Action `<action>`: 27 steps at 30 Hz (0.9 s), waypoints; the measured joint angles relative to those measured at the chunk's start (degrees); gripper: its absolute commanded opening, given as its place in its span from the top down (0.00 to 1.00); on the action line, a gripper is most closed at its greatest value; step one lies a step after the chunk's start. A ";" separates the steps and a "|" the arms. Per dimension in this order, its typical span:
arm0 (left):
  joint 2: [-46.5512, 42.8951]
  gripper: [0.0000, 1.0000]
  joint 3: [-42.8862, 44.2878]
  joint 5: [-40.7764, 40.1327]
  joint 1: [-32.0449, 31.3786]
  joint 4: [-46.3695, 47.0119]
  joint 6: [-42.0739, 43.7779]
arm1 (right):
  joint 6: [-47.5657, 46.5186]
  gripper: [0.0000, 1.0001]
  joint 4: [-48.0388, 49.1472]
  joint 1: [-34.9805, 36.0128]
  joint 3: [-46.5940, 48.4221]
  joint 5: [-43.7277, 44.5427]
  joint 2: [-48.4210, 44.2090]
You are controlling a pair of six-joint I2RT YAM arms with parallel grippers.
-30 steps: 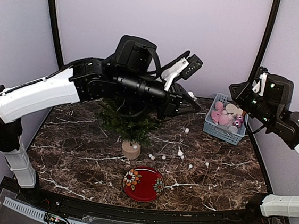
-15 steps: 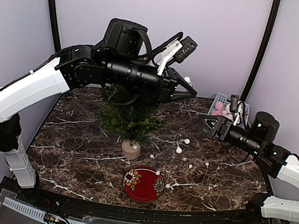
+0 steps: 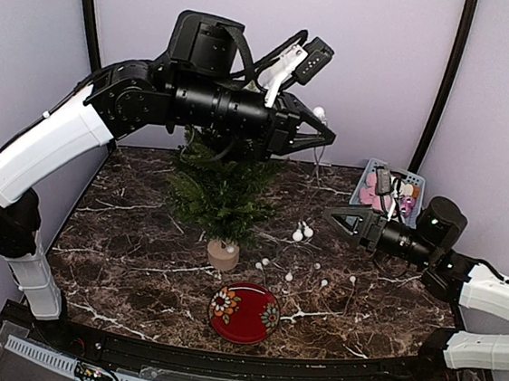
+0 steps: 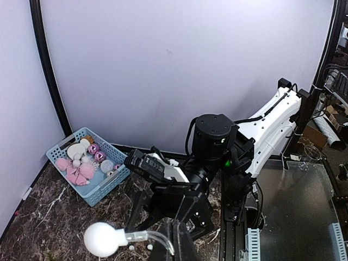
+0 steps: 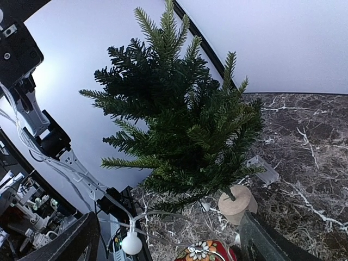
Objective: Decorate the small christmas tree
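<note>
Jaws of my right gripper (image 3: 338, 223) are now standing spread wide, having dropped low from beside the basket (image 4: 106, 187), so it is freeing up for draping. My left gripper (image 3: 326, 140) is still pinching the bulb string (image 4: 101, 239), raising it beside the small christmas tree (image 5: 185, 125), which is standing upright ahead of my right fingers (image 5: 76, 242).

Glossy marble-look table (image 3: 138, 260), bristly tree (image 3: 222, 192) on pale wood stump (image 3: 222, 256), plastic basket (image 4: 111, 185), clear-wired light string (image 4: 101, 240)

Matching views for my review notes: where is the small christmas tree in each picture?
Top external: the small christmas tree stands left of centre.
Left wrist: not in it.
Right wrist: the tree fills the centre.
Shared landmark: red plate near its stump, at the right wrist view's bottom edge.
</note>
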 measured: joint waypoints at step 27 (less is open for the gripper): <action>0.72 1.00 0.70 -3.80 4.17 -1.18 -0.48 | -19.30 0.13 -9.22 11.67 -11.45 28.57 13.90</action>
